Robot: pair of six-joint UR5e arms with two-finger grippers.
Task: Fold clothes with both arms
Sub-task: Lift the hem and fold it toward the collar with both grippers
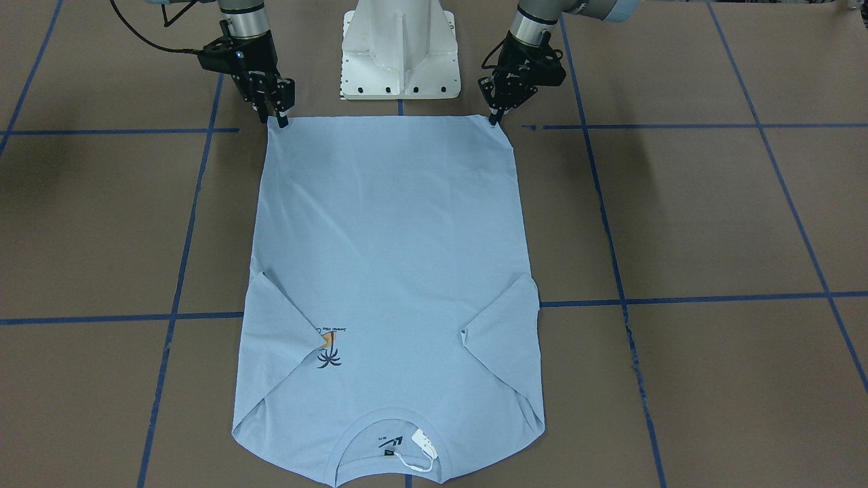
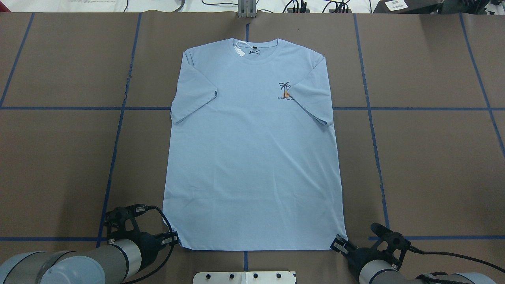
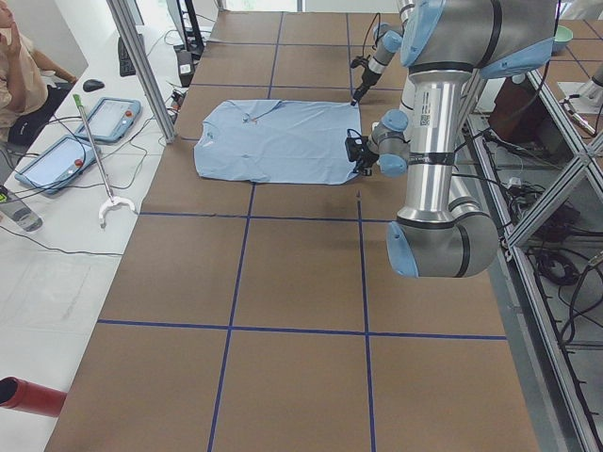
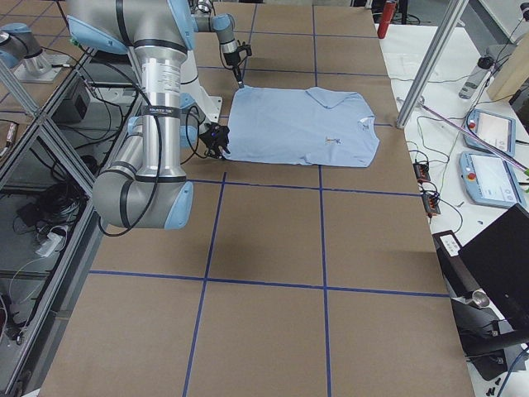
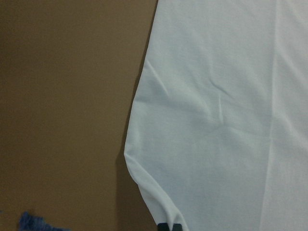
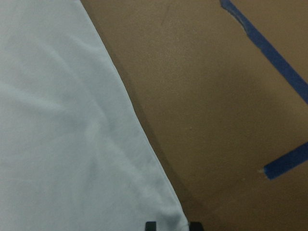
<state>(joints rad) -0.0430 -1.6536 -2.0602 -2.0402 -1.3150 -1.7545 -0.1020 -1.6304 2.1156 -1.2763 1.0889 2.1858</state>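
light blue t-shirt [image 2: 252, 157] lay flat, print up, mid-table [image 2: 434, 157], collar away from the robot; left gripper [image 2: 175, 239] clamped on a hem corner and right gripper closing on the other, likely set to carry the hem toward the collar.

Light blue T-shirt [image 2: 252, 157], brown table [image 2: 59, 165], blue grid lines [image 2: 59, 107].
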